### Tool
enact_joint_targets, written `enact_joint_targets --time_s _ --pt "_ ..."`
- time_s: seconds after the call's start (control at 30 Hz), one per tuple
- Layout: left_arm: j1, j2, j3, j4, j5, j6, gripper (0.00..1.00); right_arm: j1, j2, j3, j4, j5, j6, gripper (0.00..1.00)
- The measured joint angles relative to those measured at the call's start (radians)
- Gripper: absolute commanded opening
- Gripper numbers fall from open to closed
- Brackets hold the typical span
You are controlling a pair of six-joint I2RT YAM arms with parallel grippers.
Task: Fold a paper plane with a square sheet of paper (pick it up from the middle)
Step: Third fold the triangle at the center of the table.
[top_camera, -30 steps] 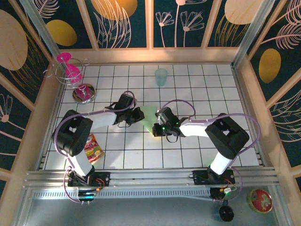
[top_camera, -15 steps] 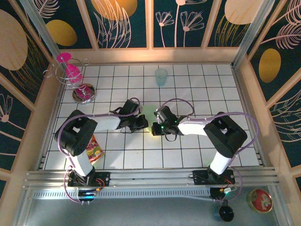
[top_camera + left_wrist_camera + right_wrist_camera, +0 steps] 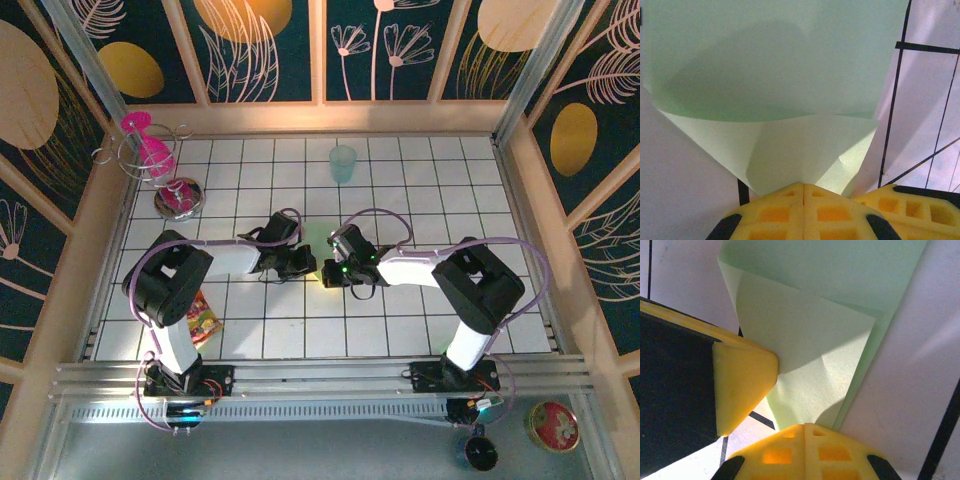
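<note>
Top external: left gripper [image 3: 306, 263] slid closer to right gripper [image 3: 328, 273] on the folded green paper sheet [image 3: 319, 239]; both jaws closed.

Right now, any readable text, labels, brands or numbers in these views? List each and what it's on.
No text here can be read.
snack packet, on the table left of the left arm: red and yellow print, too small to read.
round tin, off the table at the near right: lid pattern blurred, unreadable.
green paper: blank in both wrist views.
</note>
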Motion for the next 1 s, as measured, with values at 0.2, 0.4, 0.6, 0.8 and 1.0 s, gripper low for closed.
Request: enact_joint_targets --time_s 0.2,0.4,0.6,0.8,1.0 --pt "0.035 0.000 0.000 -0.003 0.001 0.001 0.09 0.000 0.009 0.010 -0.003 0.013 0.000 0.00" --pt "0.113 0.027 0.025 -0.013 0.035 0.024 0.10 0.000 0.016 0.013 0.013 0.032 -0.003 0.00" --pt "0.192 0.043 0.043 -0.018 0.057 0.068 0.12 0.000 0.016 0.012 0.023 0.043 -0.008 0.00" --pt "0.270 0.056 0.105 -0.069 -0.010 0.132 0.15 -0.009 -0.009 -0.005 0.013 0.043 -0.055 0.00" --pt "0.289 0.027 0.109 -0.092 -0.060 0.149 0.22 -0.023 -0.066 -0.008 -0.010 0.046 -0.061 0.17"
